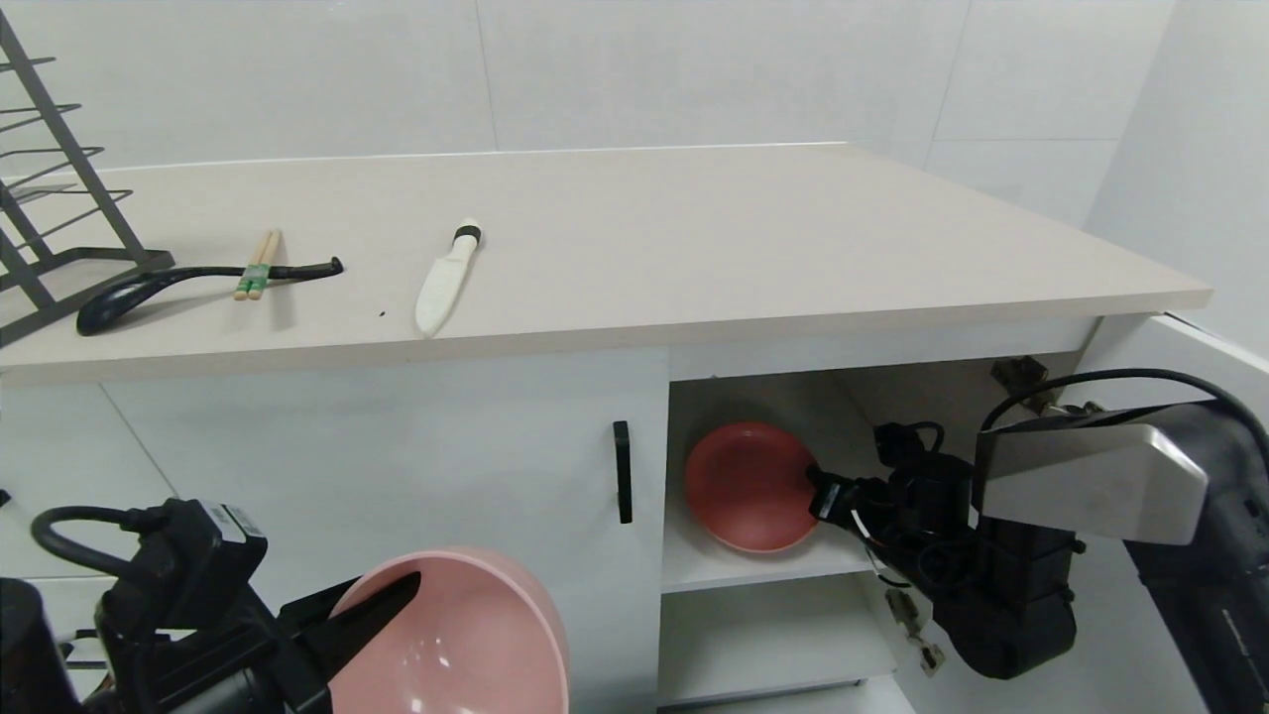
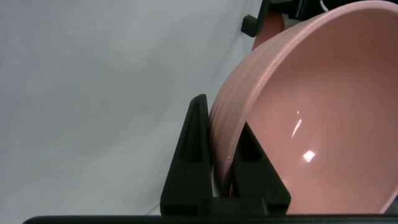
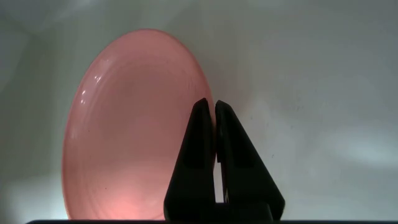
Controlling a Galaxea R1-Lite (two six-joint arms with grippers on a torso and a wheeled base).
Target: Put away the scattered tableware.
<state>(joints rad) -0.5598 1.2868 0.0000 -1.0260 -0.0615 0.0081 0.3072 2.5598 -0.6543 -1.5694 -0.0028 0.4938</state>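
Observation:
Low at the left, in front of the closed cabinet door, my left gripper (image 1: 392, 595) (image 2: 221, 130) is shut on the rim of a pink bowl (image 1: 466, 635) (image 2: 311, 112), one finger inside and one outside. My right gripper (image 1: 818, 491) (image 3: 214, 115) is inside the open cabinet, shut on the edge of a red plate (image 1: 744, 481) (image 3: 130, 124) that rests on the upper shelf (image 1: 753, 565). On the countertop lie a black spoon (image 1: 149, 288), a pair of chopsticks (image 1: 258, 265) across its handle, and a white knife (image 1: 446, 278).
A dark wire dish rack (image 1: 50, 198) stands at the counter's far left. The closed cabinet door carries a black handle (image 1: 622, 486). A lower shelf (image 1: 773, 635) sits beneath the plate. The opened door (image 1: 1190, 342) juts out at the right.

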